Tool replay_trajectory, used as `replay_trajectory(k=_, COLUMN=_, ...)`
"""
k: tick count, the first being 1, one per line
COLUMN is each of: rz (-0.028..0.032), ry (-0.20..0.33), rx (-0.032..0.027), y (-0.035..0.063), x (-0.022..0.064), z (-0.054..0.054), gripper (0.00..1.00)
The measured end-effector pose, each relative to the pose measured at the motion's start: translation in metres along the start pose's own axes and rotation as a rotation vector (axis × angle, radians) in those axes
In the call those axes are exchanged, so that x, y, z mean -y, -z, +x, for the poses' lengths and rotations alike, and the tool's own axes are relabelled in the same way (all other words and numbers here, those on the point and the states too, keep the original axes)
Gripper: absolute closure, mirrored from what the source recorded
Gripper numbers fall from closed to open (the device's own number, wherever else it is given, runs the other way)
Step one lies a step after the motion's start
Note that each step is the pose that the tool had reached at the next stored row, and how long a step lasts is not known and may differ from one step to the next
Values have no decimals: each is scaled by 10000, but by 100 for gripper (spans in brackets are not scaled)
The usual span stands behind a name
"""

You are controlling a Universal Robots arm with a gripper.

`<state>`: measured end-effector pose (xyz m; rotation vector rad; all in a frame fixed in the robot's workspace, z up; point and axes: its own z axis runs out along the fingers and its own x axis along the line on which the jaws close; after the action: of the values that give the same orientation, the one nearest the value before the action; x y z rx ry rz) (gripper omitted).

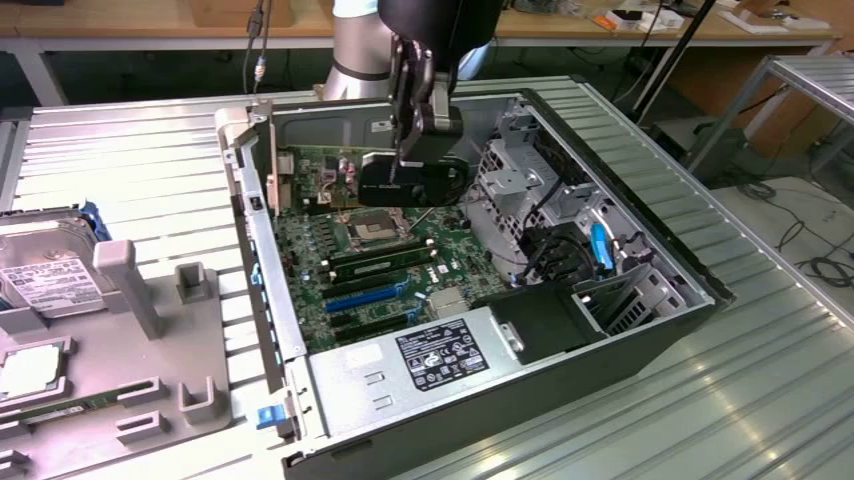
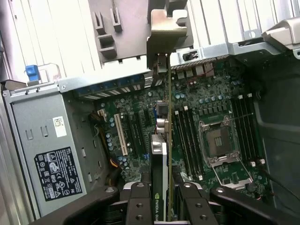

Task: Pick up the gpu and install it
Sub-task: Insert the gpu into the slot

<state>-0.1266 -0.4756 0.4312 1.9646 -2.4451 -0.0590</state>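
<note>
The gpu (image 2: 160, 161) hangs edge-on above the open computer case (image 1: 674, 330), its silver end bracket (image 2: 166, 35) reaching toward the case's rear wall. My gripper (image 2: 161, 208) is shut on it, one black finger (image 2: 139, 202) on each side of the card. In the exterior view the gripper (image 1: 427, 135) holds the gpu's black cooler block (image 1: 414, 182) well above the motherboard (image 1: 380, 255), near the CPU socket (image 1: 370, 229). The card is clear of the board's long expansion slots (image 2: 136, 133); its edge touches none.
A silver power supply (image 1: 434, 362) fills the case's near corner, and black cables and a drive cage (image 1: 561, 250) line the exterior view's right. On the exterior view's left a grey parts holder (image 1: 147, 330) carries a hard drive (image 1: 40, 275) and a memory stick (image 1: 60, 412).
</note>
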Motion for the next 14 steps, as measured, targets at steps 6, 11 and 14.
replay_trajectory(k=6, rz=-10, ry=494, rx=-16, y=0, x=0, z=0, gripper=73)
replay_trajectory(k=11, rz=-17, ry=860, rx=-28, y=0, x=0, z=0, gripper=73)
replay_trajectory(k=14, rz=-20, ry=1028, rx=-33, y=0, x=0, z=0, gripper=73)
